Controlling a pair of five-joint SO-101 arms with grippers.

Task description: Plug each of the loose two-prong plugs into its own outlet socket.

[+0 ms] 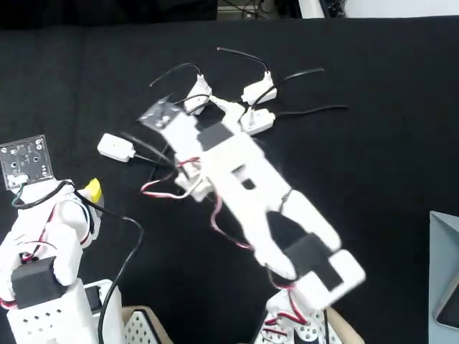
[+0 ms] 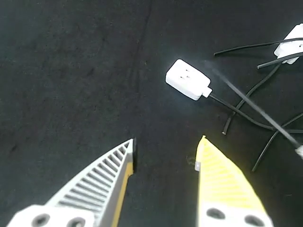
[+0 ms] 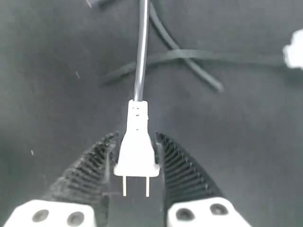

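Observation:
My right gripper [image 3: 136,138] is shut on a white two-prong plug [image 3: 137,153]; the prongs point back toward the wrist and its black cord [image 3: 141,52] runs away over the black cloth. In the high view the right arm [image 1: 237,165] stretches diagonally to the middle of the table. A white outlet socket [image 2: 188,79] with two slots lies on the cloth ahead of my open left gripper [image 2: 167,142], well apart from it, and lies [image 1: 115,147] left of the right arm. The left arm's yellow finger [image 1: 92,188] sits at the near left.
Three more white connector blocks [image 1: 197,93] [image 1: 259,92] [image 1: 257,120] with black cords lie at the back centre. Loose black cords [image 2: 255,94] cross the cloth beside the socket. A grey box [image 1: 445,265] stands at the right edge.

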